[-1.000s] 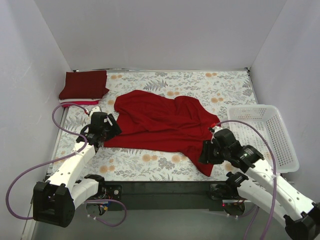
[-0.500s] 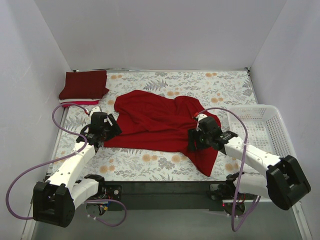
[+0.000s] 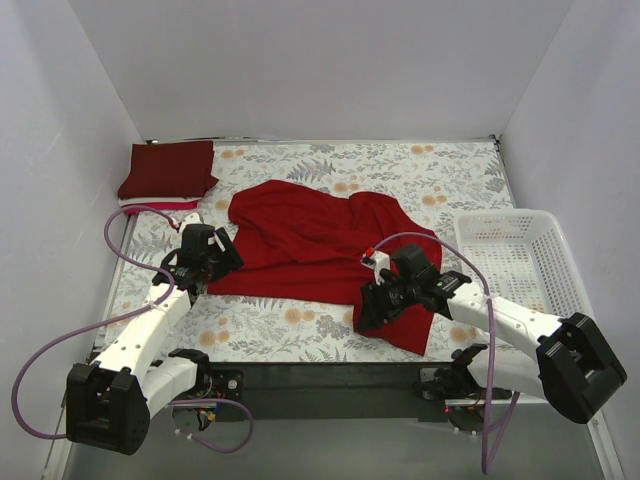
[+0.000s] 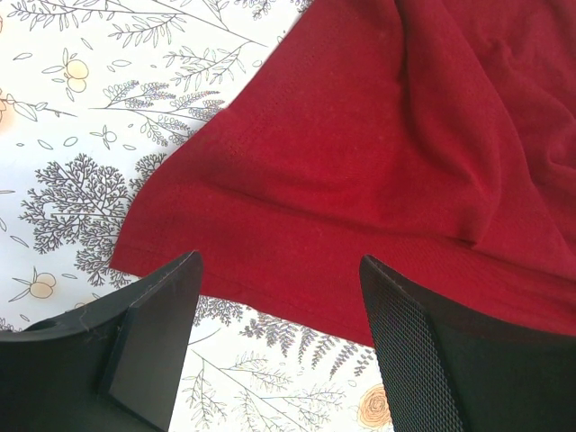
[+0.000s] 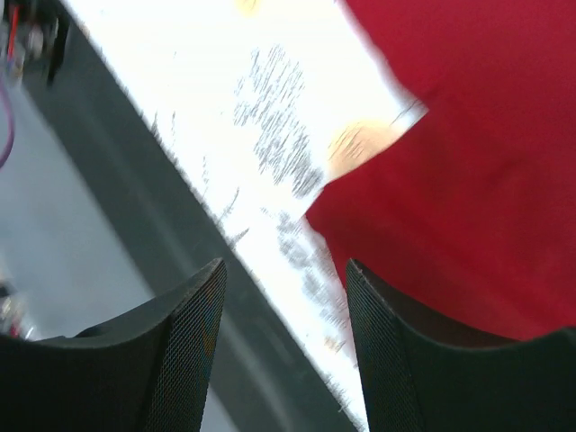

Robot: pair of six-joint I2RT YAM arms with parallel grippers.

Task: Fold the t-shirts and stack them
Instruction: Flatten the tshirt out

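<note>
We show the red shirt (image 3: 320, 245) spread at centre, left gripper (image 4: 279, 265), fingers apart, at its 8 o'clock corner, right gripper (image 5: 284, 266) seemingly released (blurred) at 5 o'clock; uneven pulls could bunch it.

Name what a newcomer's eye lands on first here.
The bright red t-shirt, lying rumpled and unfolded in the middle of the floral table, grabs the eye. Next come the two open pincers at its near edge, the left pincer at its left corner and the right pincer toward its right. A folded maroon t-shirt sits in the far left corner.
</note>
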